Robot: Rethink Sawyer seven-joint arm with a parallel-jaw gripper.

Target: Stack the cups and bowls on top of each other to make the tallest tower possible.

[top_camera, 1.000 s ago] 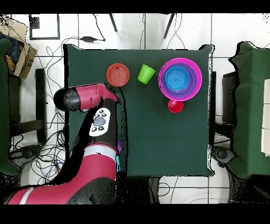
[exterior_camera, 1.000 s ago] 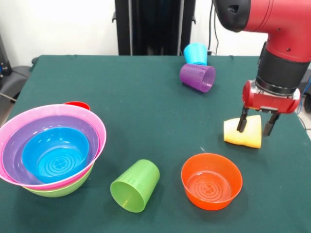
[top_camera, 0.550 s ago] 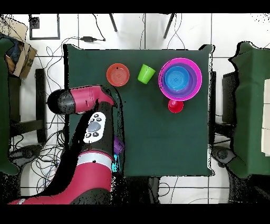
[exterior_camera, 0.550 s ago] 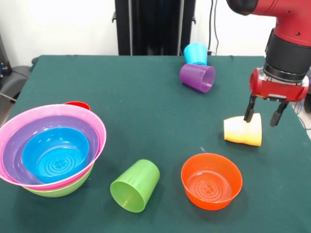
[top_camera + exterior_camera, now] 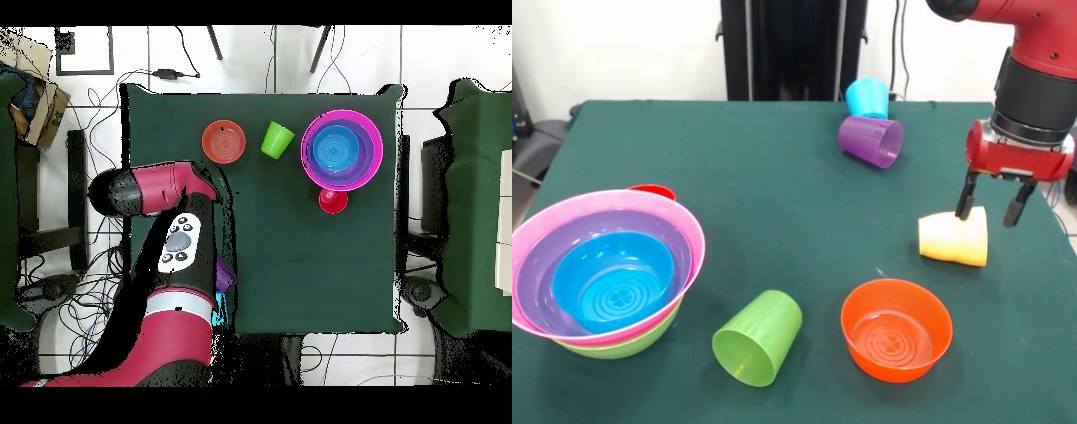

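Note:
At the left stands the tower: a pink bowl (image 5: 600, 196) holding a purple bowl (image 5: 545, 258) and a small blue bowl (image 5: 613, 283), all resting in a lime green bowl (image 5: 618, 346). From overhead the tower (image 5: 342, 149) shows as nested rings. An orange bowl (image 5: 896, 329) (image 5: 224, 141) sits upright by itself. The lime green cup (image 5: 757, 338) (image 5: 277, 139) lies on its side, as do the pale yellow cup (image 5: 953, 238) and the purple cup (image 5: 870, 141). A light blue cup (image 5: 868, 97) is behind the purple one. My gripper (image 5: 989, 212) hangs open just above the yellow cup, holding nothing.
A small red piece (image 5: 651, 191) (image 5: 333, 201) sits right behind the tower. The green table (image 5: 733, 177) ends close to the right of the yellow cup. In the overhead view my arm (image 5: 175, 240) covers the yellow cup and most of the purple one.
My gripper has lifted and shifted a little right, from straddling the yellow cup to just above it. The cup stayed lying on the table.

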